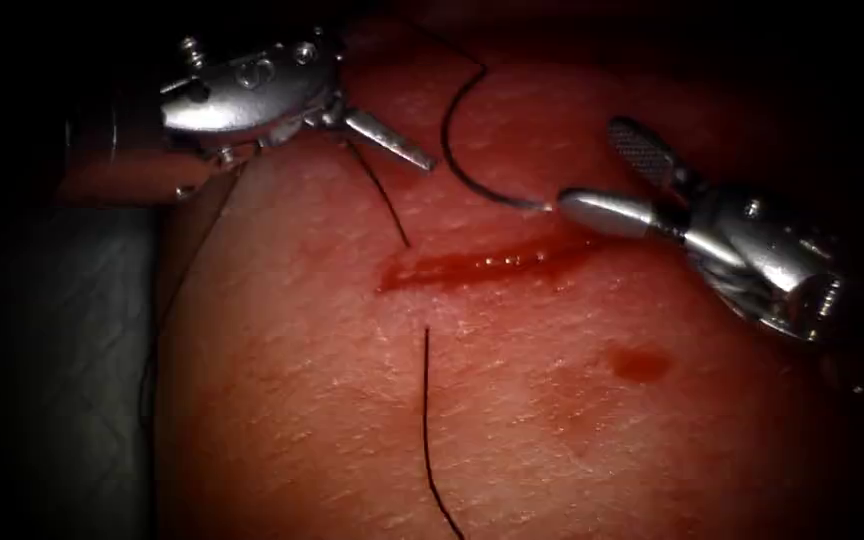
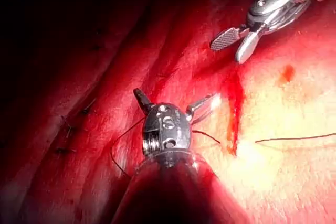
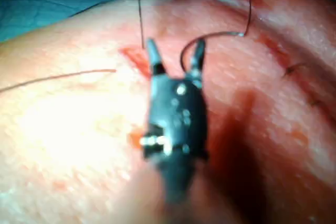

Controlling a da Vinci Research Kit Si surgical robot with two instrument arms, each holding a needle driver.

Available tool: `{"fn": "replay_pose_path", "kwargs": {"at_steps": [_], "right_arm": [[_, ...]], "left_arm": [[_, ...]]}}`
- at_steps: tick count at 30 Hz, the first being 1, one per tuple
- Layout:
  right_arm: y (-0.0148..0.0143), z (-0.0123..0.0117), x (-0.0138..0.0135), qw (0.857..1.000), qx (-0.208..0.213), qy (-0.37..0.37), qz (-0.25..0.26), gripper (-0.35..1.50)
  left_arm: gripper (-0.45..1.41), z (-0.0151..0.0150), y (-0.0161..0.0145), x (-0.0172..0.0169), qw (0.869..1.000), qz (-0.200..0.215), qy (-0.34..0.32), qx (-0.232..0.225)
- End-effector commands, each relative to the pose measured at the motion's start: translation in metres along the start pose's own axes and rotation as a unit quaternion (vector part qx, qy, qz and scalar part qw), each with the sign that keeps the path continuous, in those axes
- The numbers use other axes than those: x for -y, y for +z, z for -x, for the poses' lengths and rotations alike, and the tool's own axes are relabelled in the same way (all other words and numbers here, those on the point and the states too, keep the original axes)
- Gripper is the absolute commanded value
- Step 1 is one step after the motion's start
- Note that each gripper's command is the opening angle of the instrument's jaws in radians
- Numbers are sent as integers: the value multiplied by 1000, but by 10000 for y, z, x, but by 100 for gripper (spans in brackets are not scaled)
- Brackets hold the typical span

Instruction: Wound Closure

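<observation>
While my left tool (image 1: pixel 352 125) hangs open and empty above the cut's (image 1: pixel 482 265) left end, thread (image 1: pixel 426 420) crosses the tissue (image 1: pixel 302 400). The needle (image 1: pixel 462 140) lies free above the cut. My right tool (image 1: pixel 607 175) gapes beside its tip, holding nothing.

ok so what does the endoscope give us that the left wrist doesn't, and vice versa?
Endoscope adds: the curved needle lying loose on the tissue above the cut, its tip at the open right claw; grey cloth beside the tissue.
Left wrist adds: both jaws of the left claw spread wide, holding nothing; what look like short thread ends on a tissue fold.
Both: the cut, red fluid spot, empty right claw, thread leaving the cut.
</observation>
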State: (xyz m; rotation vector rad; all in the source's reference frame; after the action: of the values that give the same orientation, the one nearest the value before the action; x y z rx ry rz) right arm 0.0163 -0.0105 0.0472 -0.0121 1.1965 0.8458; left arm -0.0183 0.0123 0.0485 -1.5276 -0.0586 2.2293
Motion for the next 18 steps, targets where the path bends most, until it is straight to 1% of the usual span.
{"fn": "replay_pose_path", "kwargs": {"at_steps": [1,2,3,5,6,7,8,13,18], "right_arm": [[1,8,4,999,0,-39,6,88],[0,7,4,997,1,-72,9,78],[0,7,5,995,3,-98,13,78],[-1,6,6,992,7,-125,21,80],[-1,6,6,991,15,-129,22,85],[-1,5,7,990,37,-136,16,88],[-1,5,8,990,41,-136,12,88],[-1,4,10,988,32,-153,-11,95],[-4,5,14,987,35,-154,-21,101]], "left_arm": [[108,4,3,-7,1000,6,6,-3],[104,5,-2,-14,1000,15,12,-8],[101,8,-8,-24,999,30,19,-17],[94,14,-17,-37,998,43,33,-24],[93,18,-23,-44,998,46,39,-25],[91,22,-27,-49,998,48,43,-25],[89,26,-30,-54,997,50,48,-26],[89,48,-34,-78,993,50,107,-28],[89,63,-28,-105,983,51,172,-33]]}}
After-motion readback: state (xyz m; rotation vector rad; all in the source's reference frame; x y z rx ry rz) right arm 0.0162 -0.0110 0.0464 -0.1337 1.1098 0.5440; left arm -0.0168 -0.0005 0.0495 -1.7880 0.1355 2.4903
